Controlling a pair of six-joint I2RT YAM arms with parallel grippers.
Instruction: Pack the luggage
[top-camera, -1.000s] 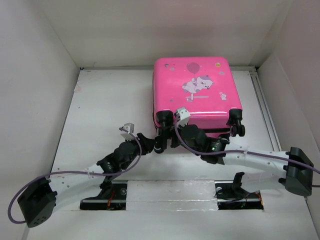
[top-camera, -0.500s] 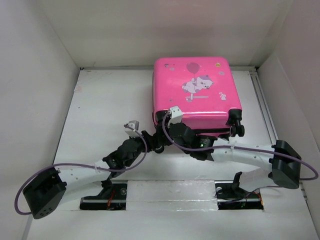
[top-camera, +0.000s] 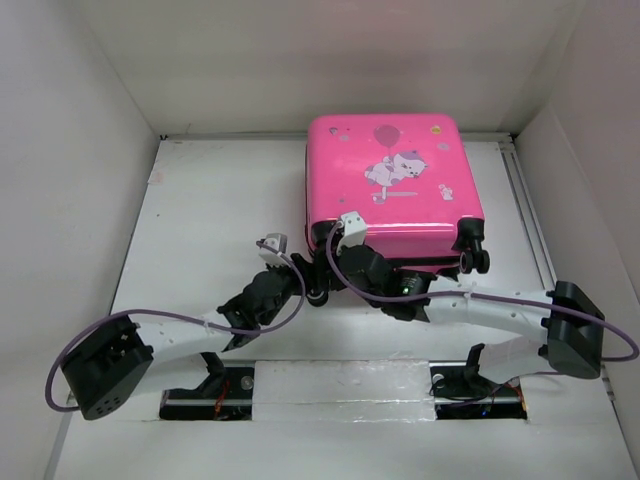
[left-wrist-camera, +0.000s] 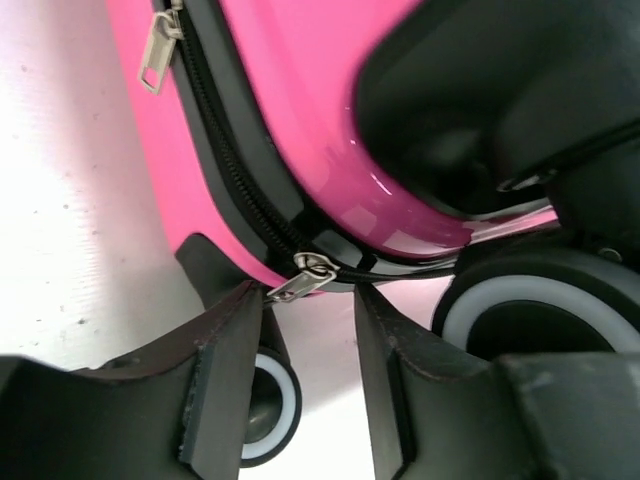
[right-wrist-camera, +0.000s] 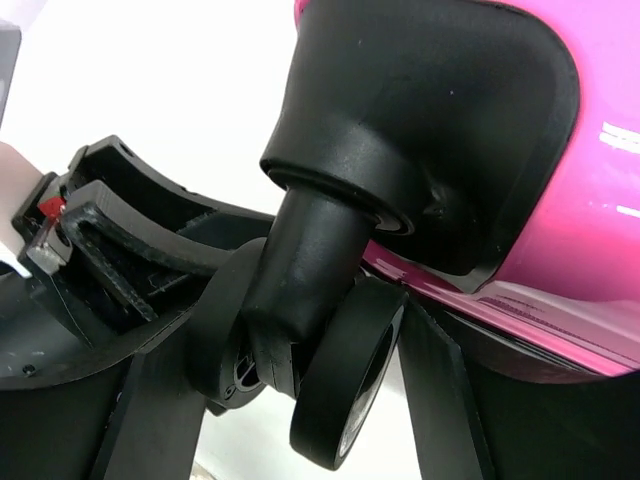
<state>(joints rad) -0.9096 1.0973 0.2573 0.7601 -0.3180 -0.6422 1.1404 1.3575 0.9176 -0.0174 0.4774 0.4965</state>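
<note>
Luggage (top-camera: 385, 190) closed, lying flat w/ sticker side up, upper centre-right of the worktop (top-camera: 220, 220) in top view. Both arms meet at its lower-left corner. R fingers (right-wrist-camera: 445, 400) clamped either side of the corner wheel (right-wrist-camera: 340, 390). L fingers (left-wrist-camera: 225, 370) apart, nothing gripped. Zip pull (left-wrist-camera: 300, 280) sits just past the tips, in line w/ the gap.

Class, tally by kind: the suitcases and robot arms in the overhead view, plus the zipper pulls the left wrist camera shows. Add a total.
pink suitcase: 1
robot arms: 2, left arm and right arm
zipper pulls: 2, upper pull and lower pull
Total: 5
</note>
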